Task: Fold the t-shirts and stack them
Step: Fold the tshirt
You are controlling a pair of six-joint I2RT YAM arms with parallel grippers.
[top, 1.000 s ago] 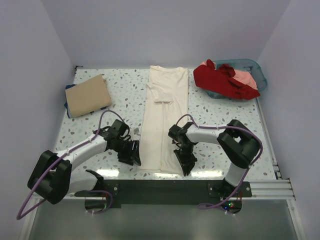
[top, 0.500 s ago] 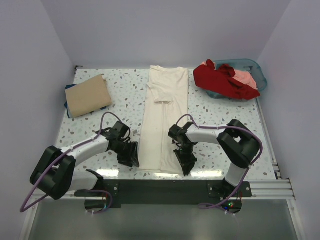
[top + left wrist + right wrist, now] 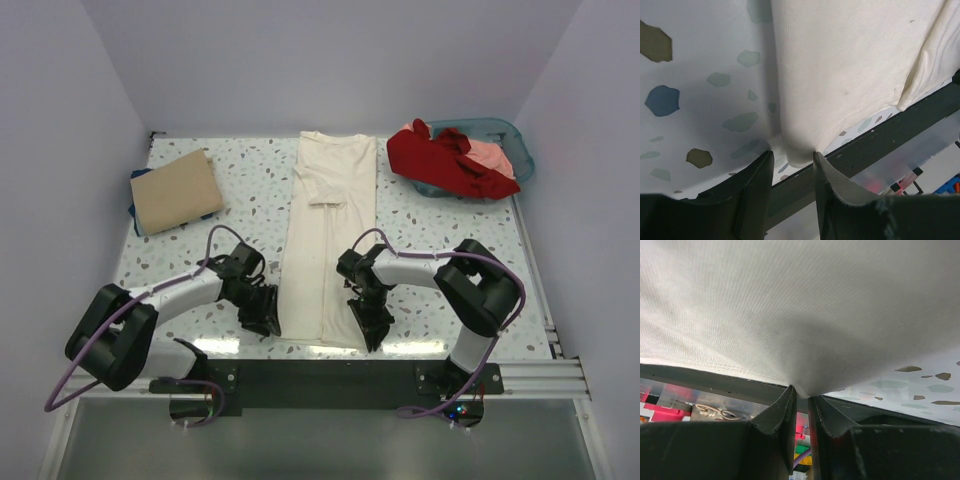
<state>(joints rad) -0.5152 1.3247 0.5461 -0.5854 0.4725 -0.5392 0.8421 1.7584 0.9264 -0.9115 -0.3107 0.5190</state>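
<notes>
A long cream t-shirt (image 3: 325,230), folded into a narrow strip, lies down the middle of the table, collar at the far end. My left gripper (image 3: 268,320) sits at its near left corner. In the left wrist view the cream t-shirt (image 3: 840,65) has that corner between the left gripper's (image 3: 792,157) parted jaws: the right finger touches the cloth, the left one stands off it. My right gripper (image 3: 372,325) is at the near right corner. The right wrist view shows the right gripper (image 3: 802,392) shut on the hem of the cream t-shirt (image 3: 800,305).
A folded tan t-shirt (image 3: 176,191) lies at the far left on a dark blue one (image 3: 134,190). A red t-shirt (image 3: 440,160) and a salmon-pink one (image 3: 495,155) spill from the teal basket (image 3: 520,150) at the far right. The dark table edge rail (image 3: 900,125) runs just below the hem.
My left gripper has come down onto the shirt's near left corner and its jaws have narrowed. The right arm has not moved.
</notes>
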